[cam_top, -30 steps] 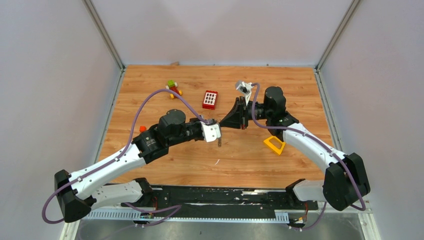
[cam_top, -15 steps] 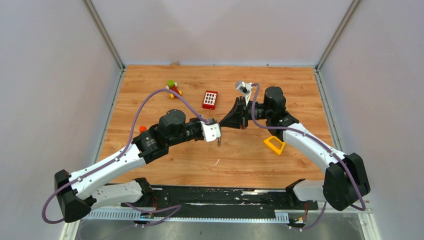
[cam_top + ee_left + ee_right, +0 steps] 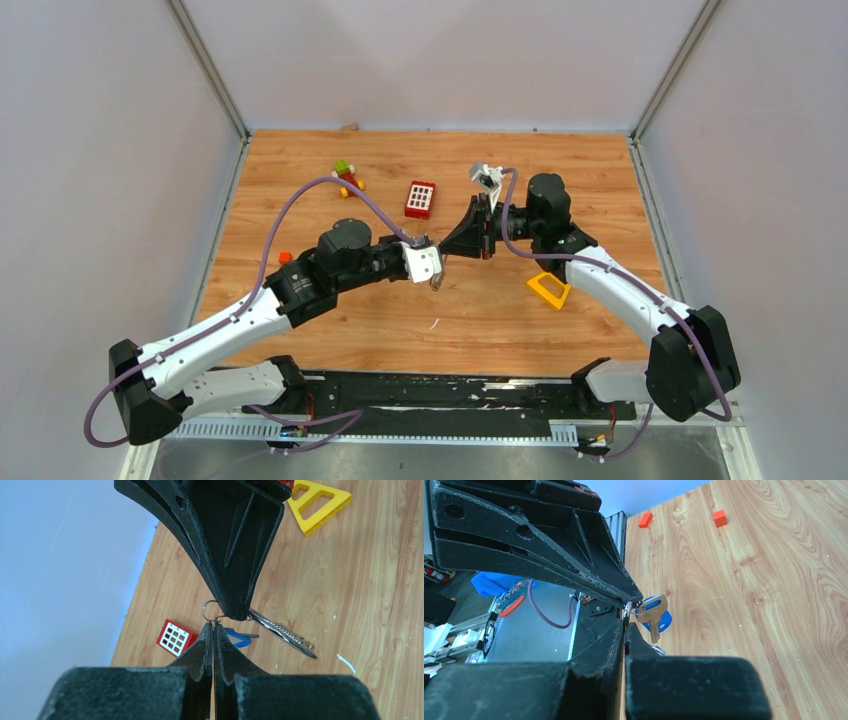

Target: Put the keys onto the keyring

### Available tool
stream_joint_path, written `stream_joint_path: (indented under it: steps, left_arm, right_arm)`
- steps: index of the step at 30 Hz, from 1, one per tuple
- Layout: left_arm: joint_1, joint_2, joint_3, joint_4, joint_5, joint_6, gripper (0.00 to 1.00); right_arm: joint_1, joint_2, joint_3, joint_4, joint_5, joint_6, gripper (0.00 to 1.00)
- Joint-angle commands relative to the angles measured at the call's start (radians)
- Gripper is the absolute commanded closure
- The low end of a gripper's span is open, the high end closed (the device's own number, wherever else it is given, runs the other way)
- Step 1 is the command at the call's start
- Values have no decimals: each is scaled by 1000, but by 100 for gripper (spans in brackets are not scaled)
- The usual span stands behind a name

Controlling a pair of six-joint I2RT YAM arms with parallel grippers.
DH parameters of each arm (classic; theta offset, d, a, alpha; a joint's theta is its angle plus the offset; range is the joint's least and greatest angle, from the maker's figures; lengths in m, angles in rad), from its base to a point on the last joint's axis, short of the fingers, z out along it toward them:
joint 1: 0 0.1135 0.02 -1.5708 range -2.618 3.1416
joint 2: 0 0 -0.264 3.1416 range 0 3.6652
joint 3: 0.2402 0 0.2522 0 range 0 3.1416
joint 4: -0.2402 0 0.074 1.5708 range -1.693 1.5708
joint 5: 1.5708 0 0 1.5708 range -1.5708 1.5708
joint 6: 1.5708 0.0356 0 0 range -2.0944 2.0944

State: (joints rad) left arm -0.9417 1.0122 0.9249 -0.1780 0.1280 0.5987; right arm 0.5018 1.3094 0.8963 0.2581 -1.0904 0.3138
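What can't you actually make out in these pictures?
- Left wrist view: the right fingers cover part of the keyring; whether the keys are threaded on it is unclear.
- Right wrist view: the left fingers hide most of the ring.
- Top view: ring and keys too small to tell apart.
- Left wrist view: yellow triangular block cut by top edge.

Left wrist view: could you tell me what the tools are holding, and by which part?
Both shut tools pinch the thin silver wire keyring: left tool at its lower edge, right tool at its right side. A silver key dangles unheld.
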Motion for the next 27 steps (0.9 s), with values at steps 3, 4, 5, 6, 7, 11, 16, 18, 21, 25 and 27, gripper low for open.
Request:
stream_joint_path:
  steps: [3,4,5,6,7,11,16,18,21,25,27]
  left_arm:
    - [-6,-9,15,112,5,-17,100]
    - [-6,-8,13,113,4,-16,100]
    - [-6,-9,14,113,3,-15,100]
    - [-6,-9,14,114,1,-14,100]
    - [-6,-8,14,114,0,-12,100]
    - [-6,-10,12,116,-9,-4,100]
    - [-6,-14,6,122,-26,10,100]
    - [-6,-16,1,127,-36,26,100]
    - [-6,-19,-5,133,-50,42,100]
    - [-6,-17,-6,134,-57,49,100]
    - [-6,-17,-7,133,-57,51,100]
  right_arm:
    - [17,-18,5,-3,0,-18,100]
    - [17,-18,5,-3,-1,-18,100]
    - [19,-19,6,-3,0,-18,100]
    - [20,-19,5,-3,0,-18,100]
    - [20,-19,5,-3,-1,-19,100]
    - [20,-19,4,-6,3,-22,100]
    - [21,-16,4,-7,3,-18,100]
    - [21,-9,6,-4,2,-6,100]
    - [22,2,8,6,0,17,100]
    - [24,11,7,13,-2,22,100]
    - [24,9,6,13,-2,19,100]
